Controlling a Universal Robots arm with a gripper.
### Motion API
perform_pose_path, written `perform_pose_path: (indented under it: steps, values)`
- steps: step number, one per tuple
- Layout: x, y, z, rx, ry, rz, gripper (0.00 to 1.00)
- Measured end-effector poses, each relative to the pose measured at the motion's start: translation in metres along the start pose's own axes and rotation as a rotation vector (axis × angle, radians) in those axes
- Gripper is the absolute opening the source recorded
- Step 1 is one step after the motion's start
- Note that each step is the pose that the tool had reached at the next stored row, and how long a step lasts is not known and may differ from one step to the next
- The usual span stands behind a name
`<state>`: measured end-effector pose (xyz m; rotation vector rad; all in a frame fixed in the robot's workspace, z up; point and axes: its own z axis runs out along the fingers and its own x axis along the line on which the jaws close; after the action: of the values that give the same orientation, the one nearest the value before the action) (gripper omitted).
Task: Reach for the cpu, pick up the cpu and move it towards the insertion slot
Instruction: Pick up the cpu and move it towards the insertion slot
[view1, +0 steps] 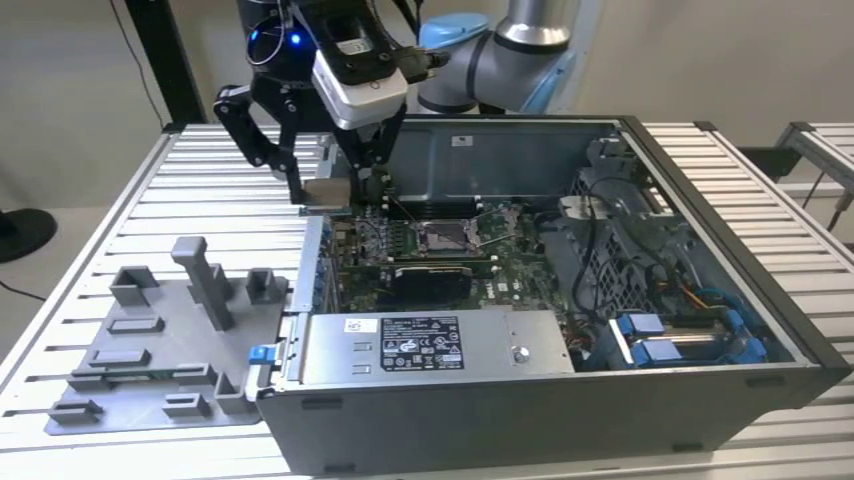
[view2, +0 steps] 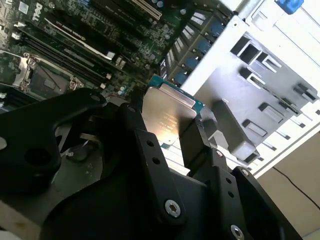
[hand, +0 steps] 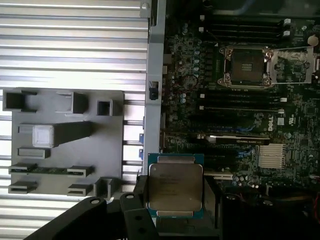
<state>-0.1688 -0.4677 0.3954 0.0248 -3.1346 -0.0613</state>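
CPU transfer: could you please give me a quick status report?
Claw shut on cpu, held above the case's edge. Insertion slot open, nothing in it. No obstruction seen between.

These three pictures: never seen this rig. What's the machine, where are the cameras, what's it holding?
It is one robot arm with a black gripper. The exterior view looks on from off the arm; both wrist views come from cameras that ride on the arm. On a ribbed metal table sits an open grey computer case with a green motherboard, and beside it a grey plastic fixture plate. The gripper is shut on the cpu, a small flat square chip with a silvery face, seen in both wrist views. The silver-framed insertion slot on the board is open, and the chip is not yet over it.
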Motion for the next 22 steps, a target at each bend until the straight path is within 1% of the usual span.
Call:
perform_pose_path:
  steps: [13, 22]
  values:
    - [-0.0541, -0.0008, -0.0004, 0.0, 0.0028, 0.0, 0.0]
    - [-0.0878, -0.0014, -0.0006, 0.0, 0.0044, 0.0, 0.0]
